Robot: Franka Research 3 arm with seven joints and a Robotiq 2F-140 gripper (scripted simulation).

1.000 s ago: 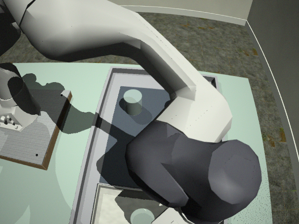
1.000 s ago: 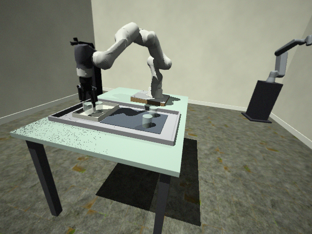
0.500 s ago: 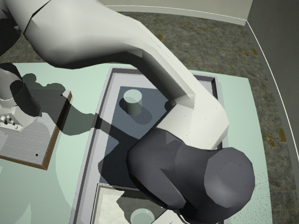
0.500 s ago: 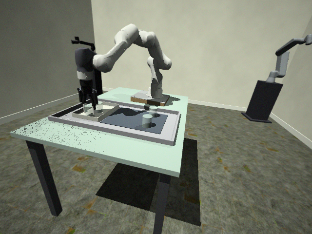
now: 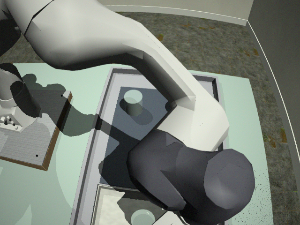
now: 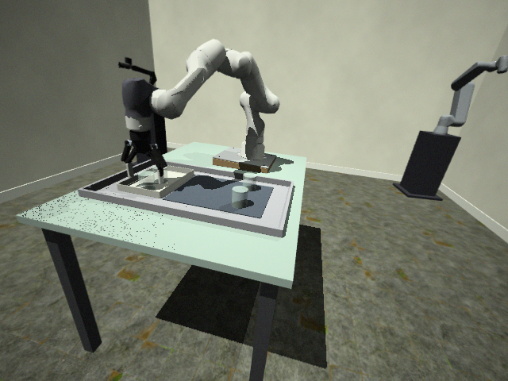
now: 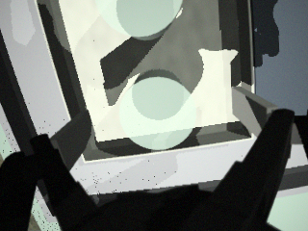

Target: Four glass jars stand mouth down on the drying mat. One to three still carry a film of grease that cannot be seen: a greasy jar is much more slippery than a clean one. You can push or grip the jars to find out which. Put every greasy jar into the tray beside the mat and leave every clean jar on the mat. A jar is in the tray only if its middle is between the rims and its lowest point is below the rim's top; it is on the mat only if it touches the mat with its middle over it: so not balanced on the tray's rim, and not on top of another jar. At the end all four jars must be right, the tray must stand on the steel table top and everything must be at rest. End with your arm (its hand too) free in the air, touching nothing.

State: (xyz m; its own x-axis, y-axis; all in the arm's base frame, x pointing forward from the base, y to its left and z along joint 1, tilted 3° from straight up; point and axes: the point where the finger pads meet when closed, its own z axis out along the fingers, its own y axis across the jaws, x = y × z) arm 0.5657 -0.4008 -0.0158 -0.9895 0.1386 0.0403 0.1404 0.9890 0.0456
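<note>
My gripper (image 6: 144,172) is open and hangs over the shallow white tray (image 6: 157,184). A glass jar (image 7: 156,113) stands on the tray floor close to a rim, between my spread fingers, which do not touch it. It also shows in the exterior view (image 6: 148,177). A second jar (image 7: 140,14) stands further along in the tray. On the dark mat (image 6: 221,197) one jar (image 5: 132,102) stands mouth down, also seen in the exterior view (image 6: 240,195). Another faint jar (image 6: 248,179) stands behind it, hidden by my arm in the top view.
The tray and mat lie inside a grey rimmed steel top (image 6: 197,207) on a pale green table. My arm's base plate (image 6: 244,162) stands at the far side. My arm (image 5: 189,116) covers much of the mat in the top view.
</note>
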